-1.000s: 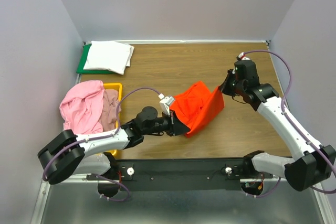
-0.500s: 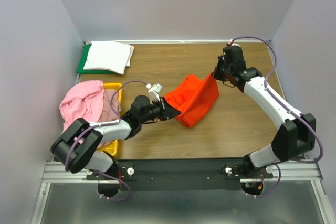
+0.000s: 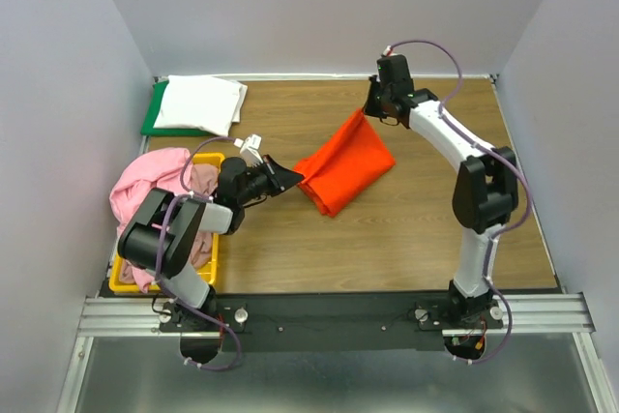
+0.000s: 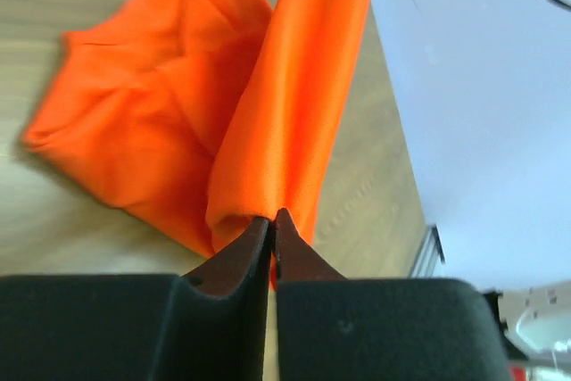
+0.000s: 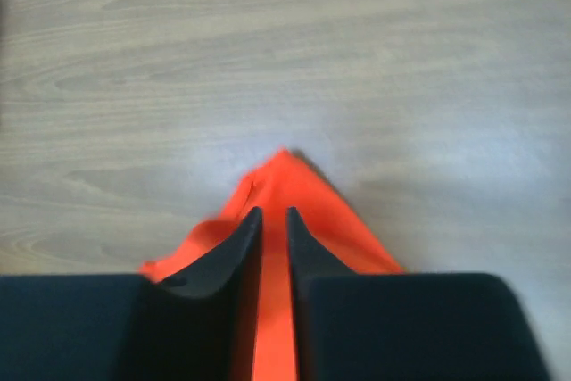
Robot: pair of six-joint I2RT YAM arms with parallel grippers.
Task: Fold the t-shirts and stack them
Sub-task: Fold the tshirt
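The bright orange t-shirt (image 3: 344,163) hangs stretched between my two grippers over the middle of the table. My left gripper (image 3: 293,178) is shut on its near-left corner; the left wrist view shows the orange t-shirt (image 4: 223,104) pinched at the tips (image 4: 271,217). My right gripper (image 3: 368,110) is shut on its far corner; the right wrist view shows the orange t-shirt (image 5: 308,211) between the fingers (image 5: 270,214). A folded white t-shirt (image 3: 200,103) lies on the green board (image 3: 155,115). A light pink t-shirt (image 3: 147,191) and a mauve-pink t-shirt (image 3: 202,183) are heaped in the yellow bin (image 3: 208,158).
The green board sits at the far left corner. The yellow bin stands at the left edge beside my left arm. Pale grey walls close in the table on three sides. Bare wood (image 3: 406,229) lies near and right of the shirt.
Both grippers moved toward the far left, carrying the orange t-shirt with them. The right arm stretched out toward the back wall. The left arm drew back toward the bin.
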